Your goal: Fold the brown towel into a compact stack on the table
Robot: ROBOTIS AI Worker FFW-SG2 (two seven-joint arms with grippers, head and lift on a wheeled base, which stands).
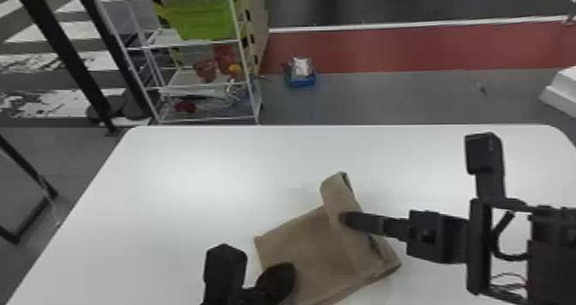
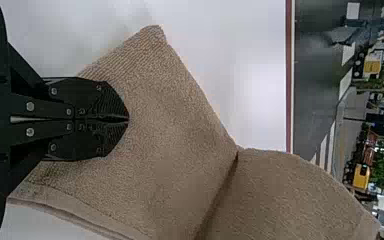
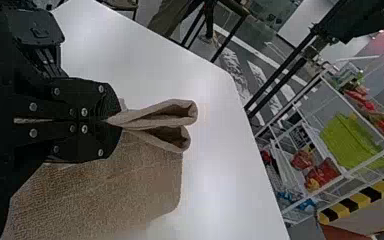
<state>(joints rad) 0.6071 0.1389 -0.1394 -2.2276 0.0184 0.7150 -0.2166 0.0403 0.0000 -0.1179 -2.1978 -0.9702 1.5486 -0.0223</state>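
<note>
Left tool (image 1: 277, 279) has its two fingers pressed together, and it is over the near left part of the brown towel (image 1: 308, 248). Its tip is above the cloth in the left wrist view; whether it touches, I cannot tell. The towel lies on the white counter (image 1: 171, 175), close to the near edge of the head view, with its sides at a slant. At the right side of the towel, a long band of cloth is folded over the flatter part, and a crease runs along it. The far end of this band is curled and extends past the flat part. Right tool (image 1: 346, 219) comes from the right side and pinches this band between its fingers. In the right wrist view, the pinched cloth opens into two soft loops just beyond the fingertips.

Behind the counter, also from left to right, there are black posts (image 1: 70, 58), a white shelf (image 1: 184, 79) with a green bin (image 1: 201, 21) and red containers (image 1: 205, 70), then a blue box (image 1: 302, 81) on the floor (image 1: 385, 96).
</note>
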